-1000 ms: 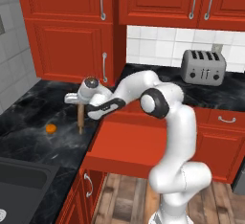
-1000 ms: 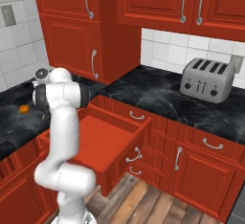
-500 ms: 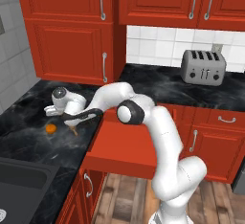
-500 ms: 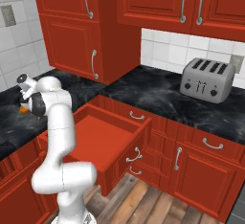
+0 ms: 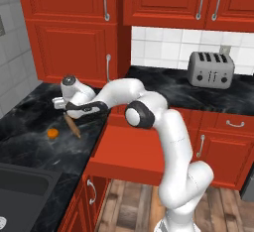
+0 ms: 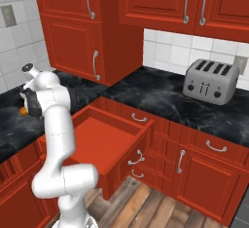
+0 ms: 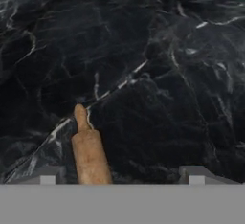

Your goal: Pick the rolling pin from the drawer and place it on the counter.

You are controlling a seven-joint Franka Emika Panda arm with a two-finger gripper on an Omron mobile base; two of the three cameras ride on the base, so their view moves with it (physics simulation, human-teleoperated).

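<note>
Placing step. Your hand (image 5: pixel 69 116) spread apart over bench (image 5: pixel 30 127); pin (image 5: pixel 72 126) lies on bench just below fingertips, apart from both. Drawer (image 6: pixel 104 142) open to the right. Next: lift hand straight off, don't nudge pin.

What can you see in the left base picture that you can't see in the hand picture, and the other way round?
The left base view alone shows the small orange object, the open drawer, the toaster, the sink and the white arm. The hand view alone shows, close up, the narrow handle end of the rolling pin between the fingertips, and the white veining. Both share the rolling pin and the black counter.
</note>
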